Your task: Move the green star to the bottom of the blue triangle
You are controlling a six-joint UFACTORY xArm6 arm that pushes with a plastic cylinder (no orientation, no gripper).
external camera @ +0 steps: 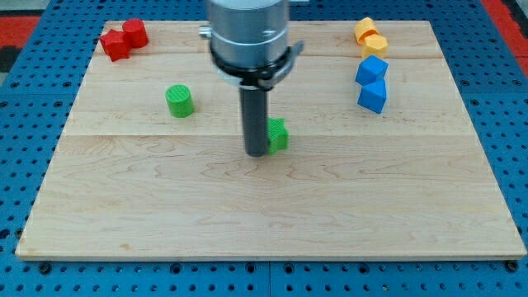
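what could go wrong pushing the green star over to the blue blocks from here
My tip sits against the left side of the green star, partly hiding it, so an off-centre push could let it spin or slip past. The two blue blocks sit right under the yellow pair; overshooting might knock them.

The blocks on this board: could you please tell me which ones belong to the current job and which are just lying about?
Belonging to the job:
- green star, touching my tip on the tip's right in the view
- blue triangle, at the view's right, lower of two blue blocks

Just lying about:
- green cylinder
- red blocks
- yellow blocks
- upper blue block
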